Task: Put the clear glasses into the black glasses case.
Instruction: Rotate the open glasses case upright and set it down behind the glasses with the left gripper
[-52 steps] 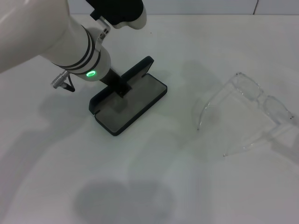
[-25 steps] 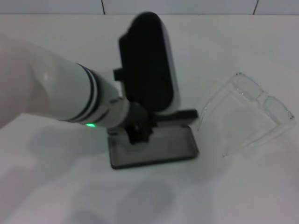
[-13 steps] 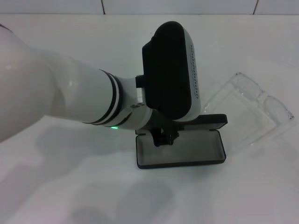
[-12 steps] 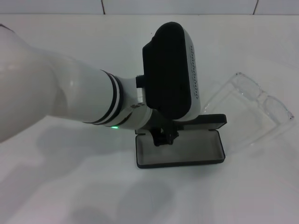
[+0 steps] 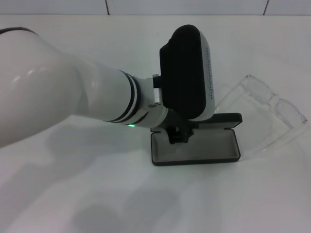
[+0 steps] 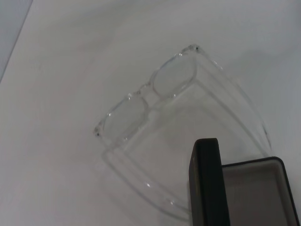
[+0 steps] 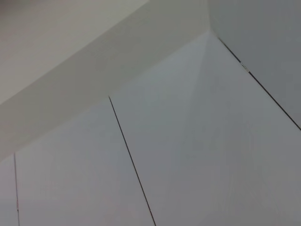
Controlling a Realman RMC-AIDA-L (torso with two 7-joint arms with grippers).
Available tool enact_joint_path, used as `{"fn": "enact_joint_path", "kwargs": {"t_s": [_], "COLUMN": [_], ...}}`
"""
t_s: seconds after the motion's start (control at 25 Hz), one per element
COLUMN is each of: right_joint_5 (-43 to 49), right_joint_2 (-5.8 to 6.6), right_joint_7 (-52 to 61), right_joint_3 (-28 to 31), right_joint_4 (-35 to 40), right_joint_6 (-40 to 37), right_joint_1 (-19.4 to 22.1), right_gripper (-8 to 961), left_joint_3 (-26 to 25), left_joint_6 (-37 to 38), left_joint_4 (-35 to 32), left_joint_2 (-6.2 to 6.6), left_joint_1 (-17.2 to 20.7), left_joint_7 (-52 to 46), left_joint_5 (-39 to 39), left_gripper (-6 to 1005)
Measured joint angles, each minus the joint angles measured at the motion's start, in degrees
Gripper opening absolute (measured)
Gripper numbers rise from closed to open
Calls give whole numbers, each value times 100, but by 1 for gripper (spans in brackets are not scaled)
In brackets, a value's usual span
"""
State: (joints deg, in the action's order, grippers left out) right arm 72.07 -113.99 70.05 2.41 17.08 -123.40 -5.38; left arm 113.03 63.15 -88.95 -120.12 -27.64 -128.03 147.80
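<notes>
reaching across the white table (image 5: 73,194) with my left arm, i have the black glasses case (image 5: 204,148) lying open at about the middle of the scene. its long axis runs left to right. the grey-lined tray faces up on the near side, and the lid stands up along the far long edge, where the hinge is. in my left wrist view the lid (image 6: 207,183) shows edge-on as a dark upright slab with the grey tray beside it.

the clear glasses (image 5: 272,104) lie on the table to the right of the case and a little farther away. they are unfolded. the front with the two lenses is at the far right, its long axis slanting from far-left to near-right, and the two thin temple arms reach back toward the left and near side, toward the case. the end of the near temple comes very close to the right end of the case; i cannot tell if they touch.

my left gripper (image 5: 179,136) is down at the far-left part of the case, dark fingers at the tray by the hinge edge. the wrist housing covers most of them, so i cannot tell how far apart they are, or whether they are pinching the case.

my right gripper is out of sight; its wrist view shows only a pale panelled wall (image 7: 188,141).
</notes>
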Motion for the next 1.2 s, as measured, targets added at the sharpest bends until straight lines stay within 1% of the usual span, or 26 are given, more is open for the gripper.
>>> {"fn": "enact_joint_path", "kwargs": {"t_s": [0.12,0.32,0.64,1.04,1.2], "right_joint_5": [-2,-12,-20,24,28], "right_joint_2": [-1,-1,-9,3,58], "right_joint_7": [0,4,16,18,21], "right_joint_3": [0,42,51,-83,-430], "right_joint_4": [-2,-11,-61,25,158], "right_joint_6": [0,0,-7,-4,11], "right_joint_1": [2,27,83,83,89], "right_gripper": [765,764,764,763,763], "left_joint_3": [0,-44,-28,-11,15], "left_joint_6": [-244,-777,-896,-892,-830], "left_joint_4": [194,408,595,583,488], "left_joint_2": [0,2,6,6,7], "left_joint_1": [-75,-63,-80,-34,-34], "left_joint_7": [124,533,626,630,631], "left_joint_5": [-14,-20,21,37,26], "left_gripper": [209,208,214,230,404]}}
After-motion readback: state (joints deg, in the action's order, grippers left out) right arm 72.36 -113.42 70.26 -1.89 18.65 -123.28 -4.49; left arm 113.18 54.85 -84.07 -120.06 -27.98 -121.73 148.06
